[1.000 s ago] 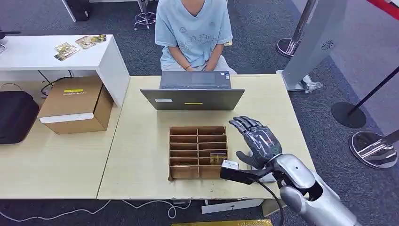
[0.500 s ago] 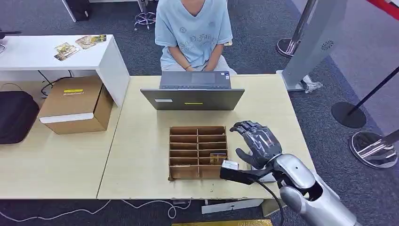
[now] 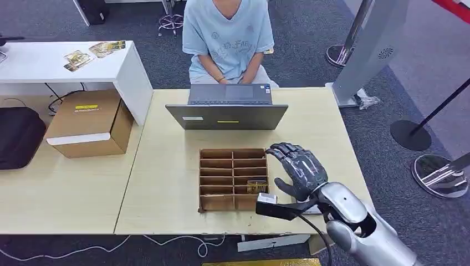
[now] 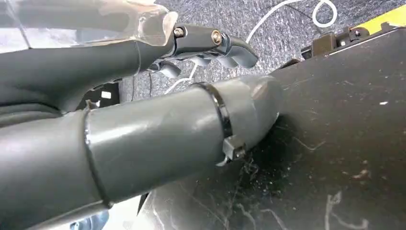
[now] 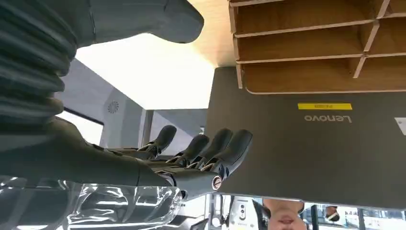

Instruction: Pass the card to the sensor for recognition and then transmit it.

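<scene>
The right arm (image 3: 354,221) comes in from the near right corner of the table, its silver forearm raised above the near edge. The right hand (image 3: 296,166) is held over the table, palm turned to the left. Its fingers (image 5: 210,146) are apart and a little curled, and it holds nothing. The left hand (image 4: 210,45) hangs low with its fingers held open.

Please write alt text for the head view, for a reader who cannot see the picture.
The robot's right hand, fingers apart and holding nothing, hovers beside the right edge of a brown divided card box on a light wooden table. A card stands in one of the box's right-hand compartments. Behind the box is a grey laptop, with a person in a light blue shirt seated at it.
</scene>
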